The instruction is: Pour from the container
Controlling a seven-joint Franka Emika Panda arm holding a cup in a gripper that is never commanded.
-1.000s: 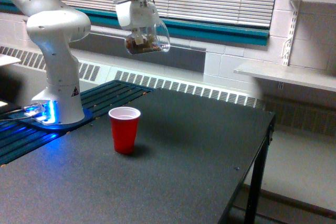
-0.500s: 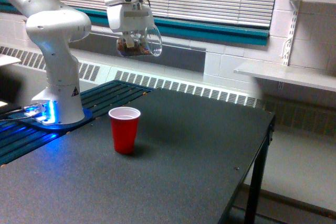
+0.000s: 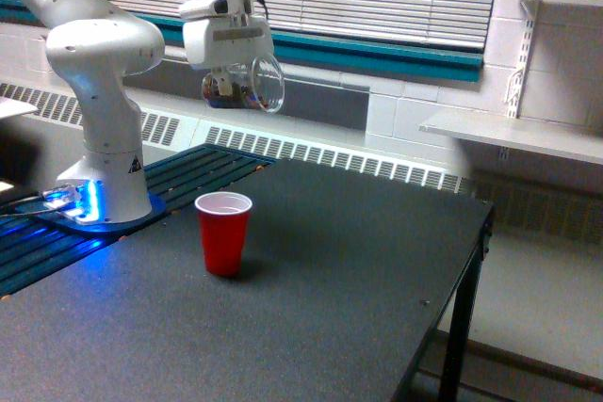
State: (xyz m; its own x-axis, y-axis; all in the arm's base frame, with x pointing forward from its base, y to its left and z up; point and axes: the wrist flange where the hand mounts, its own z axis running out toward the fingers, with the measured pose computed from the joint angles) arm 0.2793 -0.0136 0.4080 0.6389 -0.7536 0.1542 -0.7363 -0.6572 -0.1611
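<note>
We see the container [image 3: 243,88] — a small clear plastic cup, held high in the air, well above the table [image 3: 339,261]. It's tipped on its side, the round open mouth facing the exterior view's right. Brown granular bits sit low inside, toward the closed end — none showing past the rim.

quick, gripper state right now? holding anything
Gripper: shut on the clear container, which lies tipped on its side with brown bits inside, high above the table.
</note>
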